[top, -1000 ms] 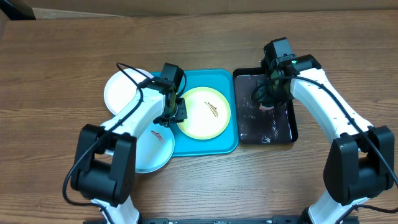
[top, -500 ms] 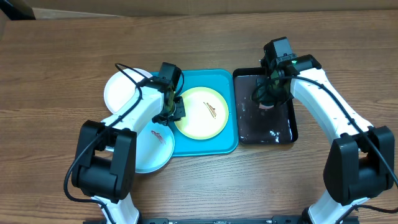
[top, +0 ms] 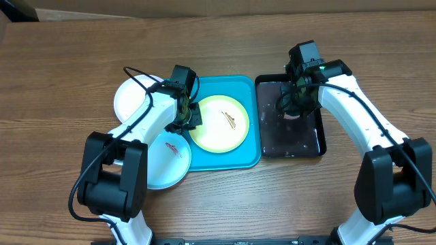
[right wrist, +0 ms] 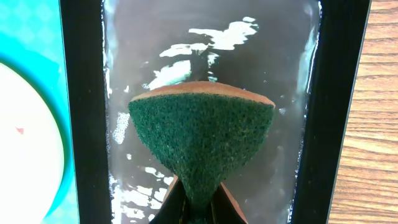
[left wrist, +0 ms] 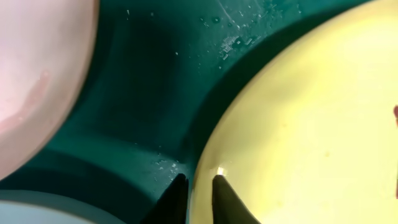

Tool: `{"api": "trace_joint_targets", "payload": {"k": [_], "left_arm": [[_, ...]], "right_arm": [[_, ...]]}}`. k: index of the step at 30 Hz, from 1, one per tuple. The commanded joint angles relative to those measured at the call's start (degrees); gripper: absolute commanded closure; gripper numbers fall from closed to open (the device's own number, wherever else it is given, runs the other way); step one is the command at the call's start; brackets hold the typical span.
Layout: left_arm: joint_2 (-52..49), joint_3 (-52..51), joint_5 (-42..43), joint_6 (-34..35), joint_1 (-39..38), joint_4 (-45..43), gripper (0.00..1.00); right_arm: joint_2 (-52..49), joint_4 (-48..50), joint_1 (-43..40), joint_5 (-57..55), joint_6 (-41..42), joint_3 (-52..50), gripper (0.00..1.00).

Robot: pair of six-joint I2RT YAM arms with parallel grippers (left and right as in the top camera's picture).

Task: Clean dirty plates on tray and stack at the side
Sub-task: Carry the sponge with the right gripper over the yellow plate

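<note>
— Left claw, where?
— My left gripper (left wrist: 199, 186) is closing on the rim of the yellow-green plate (left wrist: 311, 124), which lies on the turquoise tray (left wrist: 155, 81) (white plate (top: 129, 99) and pale blue plate (top: 167, 167) lie just beside the tray's left edge).
— And right?
— My right gripper (right wrist: 194, 202) is clamped on a green sponge (right wrist: 202, 137) over the black tray (right wrist: 84, 93).

Smeared yellow-green plate (top: 218, 123) lies in turquoise tray (top: 235, 160); white plate (top: 129, 99), smeared pale blue plate (top: 167, 169) at its left

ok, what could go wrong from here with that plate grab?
1. The left gripper is closing on only the thin rim of the yellow-green plate; it could slip on lifting.
2. The sponge in the right gripper is at the wet-looking black tray; it may drip in transit.
</note>
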State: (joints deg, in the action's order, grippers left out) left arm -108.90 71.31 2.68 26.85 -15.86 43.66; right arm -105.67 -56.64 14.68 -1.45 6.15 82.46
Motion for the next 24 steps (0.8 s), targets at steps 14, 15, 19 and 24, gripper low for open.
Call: {"api": "trace_joint_targets", "payload": {"k": [14, 15, 19, 24], "left_arm": [[-0.3, 1.1, 1.8, -0.3, 0.1, 2.5, 0.92], [-0.3, 1.1, 1.8, -0.3, 0.1, 2.5, 0.96], [-0.3, 1.1, 1.8, -1.7, 0.2, 0.7, 0.96], [-0.3, 1.1, 1.9, -2.6, 1.2, -1.1, 0.96]], "right_arm": [[1.0, -0.3, 0.3, 0.3, 0.1, 1.2, 0.96], [1.0, -0.3, 0.3, 0.7, 0.1, 1.2, 0.96], [1.0, 0.2, 0.3, 4.5, 0.1, 1.2, 0.96], [1.0, -0.5, 0.3, 9.0, 0.1, 1.2, 0.96]]}}
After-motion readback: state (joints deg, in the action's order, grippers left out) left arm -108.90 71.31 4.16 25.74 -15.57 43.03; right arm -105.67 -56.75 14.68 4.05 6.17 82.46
